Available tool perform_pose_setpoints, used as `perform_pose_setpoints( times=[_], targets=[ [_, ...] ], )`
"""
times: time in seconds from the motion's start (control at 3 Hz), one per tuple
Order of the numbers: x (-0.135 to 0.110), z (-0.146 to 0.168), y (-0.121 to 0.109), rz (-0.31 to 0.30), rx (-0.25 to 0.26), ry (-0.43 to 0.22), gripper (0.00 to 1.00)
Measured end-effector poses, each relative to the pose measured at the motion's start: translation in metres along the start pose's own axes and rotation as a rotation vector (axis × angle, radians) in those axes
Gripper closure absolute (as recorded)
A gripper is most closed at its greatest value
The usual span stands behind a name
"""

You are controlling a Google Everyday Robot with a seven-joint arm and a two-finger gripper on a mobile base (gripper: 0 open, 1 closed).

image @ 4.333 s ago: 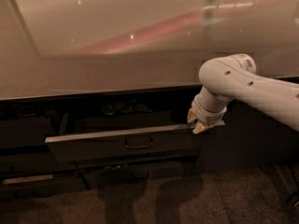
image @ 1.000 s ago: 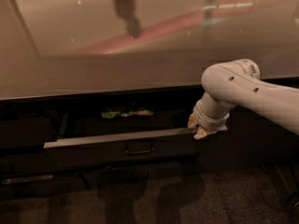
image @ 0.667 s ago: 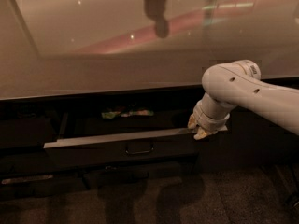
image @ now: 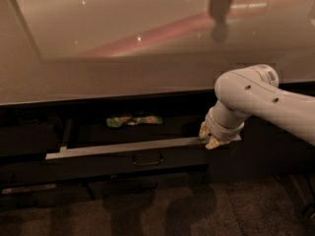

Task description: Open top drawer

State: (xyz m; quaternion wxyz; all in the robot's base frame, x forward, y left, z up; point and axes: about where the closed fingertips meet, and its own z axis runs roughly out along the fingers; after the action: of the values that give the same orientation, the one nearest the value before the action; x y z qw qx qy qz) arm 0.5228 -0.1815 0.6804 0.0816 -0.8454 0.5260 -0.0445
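The top drawer (image: 123,154) stands pulled out below the counter, its long dark front carrying a small bar handle (image: 146,160). Its grey inside shows, with a green and orange packet (image: 134,120) lying near the back. My gripper (image: 210,137) sits at the right end of the drawer front, at the end of the white arm (image: 256,97) that reaches in from the right. Its yellowish fingertips (image: 215,143) straddle the front's top edge, shut on it.
A glossy countertop (image: 123,48) overhangs the drawers. A lower drawer front (image: 123,186) sits under the open one, a dark closed front (image: 29,141) lies to the left and a dark cabinet panel (image: 268,146) to the right. Dark carpet (image: 147,215) covers the floor.
Since the oldest frame the drawer has slid further out with my gripper on it. Over the last second arm and drawer hardly moved; a dark reflection slid right across the countertop.
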Motion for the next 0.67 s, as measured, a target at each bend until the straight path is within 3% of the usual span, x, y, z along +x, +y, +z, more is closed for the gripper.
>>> perform_pose_setpoints(
  times=[0.33,0.67],
  targets=[
    [-0.017,-0.008,0.011,-0.018,0.064,0.034,1.0],
    [-0.065,0.003,0.035,-0.104,0.148,0.044,1.0]
  ],
)
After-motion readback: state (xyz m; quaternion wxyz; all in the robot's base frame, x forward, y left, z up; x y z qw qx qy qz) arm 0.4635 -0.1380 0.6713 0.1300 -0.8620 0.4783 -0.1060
